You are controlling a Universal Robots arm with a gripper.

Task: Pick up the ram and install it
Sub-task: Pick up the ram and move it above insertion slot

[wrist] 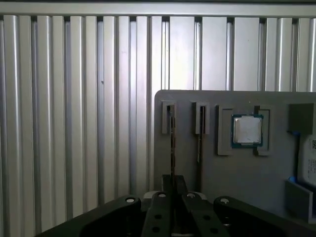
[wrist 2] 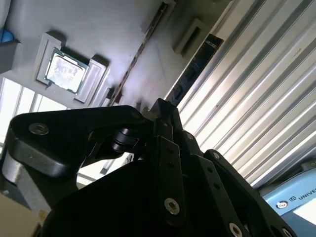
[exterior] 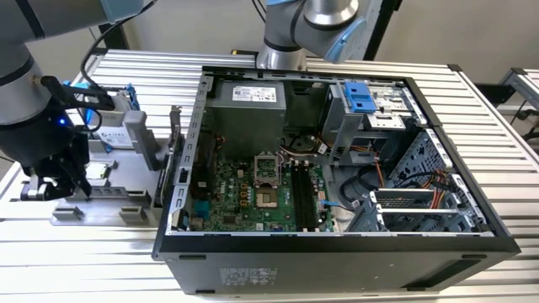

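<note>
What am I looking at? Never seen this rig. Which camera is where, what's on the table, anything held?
A robot arm with a gripper works at a slatted metal table. The exterior view is from a camera off the arm. Both wrist views ride on the arm, looking past the gripper. On the table stands an open computer case with its motherboard. At the exterior view's left lies a grey parts holder. It carries a processor chip and a thin ram stick on edge. The gripper holds a second ram stick, out of its slot.
</note>
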